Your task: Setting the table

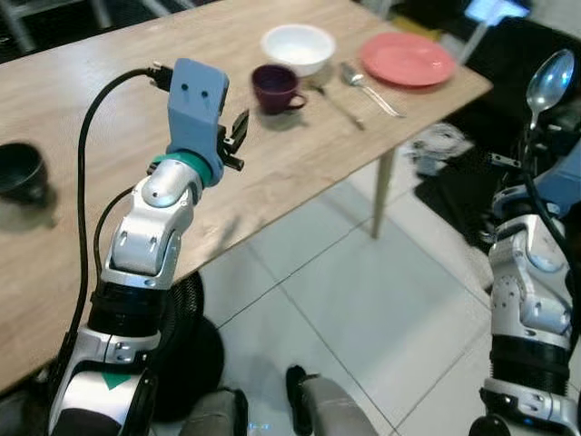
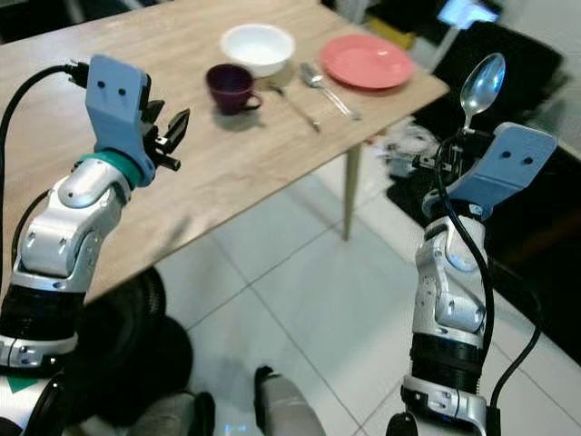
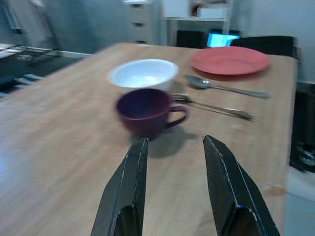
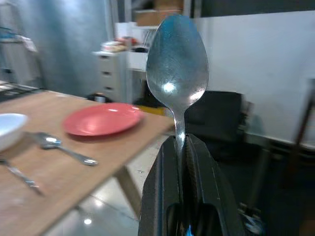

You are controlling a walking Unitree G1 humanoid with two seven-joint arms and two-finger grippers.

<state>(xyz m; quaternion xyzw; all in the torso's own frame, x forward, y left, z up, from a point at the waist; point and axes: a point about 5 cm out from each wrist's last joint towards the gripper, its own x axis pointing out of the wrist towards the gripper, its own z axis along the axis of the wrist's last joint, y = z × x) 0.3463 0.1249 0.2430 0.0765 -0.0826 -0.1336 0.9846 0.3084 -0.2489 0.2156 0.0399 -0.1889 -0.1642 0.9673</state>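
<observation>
Gripping a shiny silver metal spoon by the handle, the right gripper sits at the right edge of the head view, off the table over the floor, with the spoon upright and bowl pointing up. Fingers are clamped tight on the handle.

Left gripper hovers over the light wooden table, centre-left of the head view, fingers spread apart and holding nothing, pointed toward a dark purple ceramic mug. Mug stands upright, handle toward the right of the frame.

Round white bowl is just behind the mug, upper centre, close but I can't tell if touching. Right of the bowl lies a second silver spoon, and beside it, nearer the mug, a silver fork. Flat coral-pink round plate sits at the upper right corner of the table, near the edge.

Dark round mug rests at the far left edge of the frame on the table. White tiled floor shows below.
</observation>
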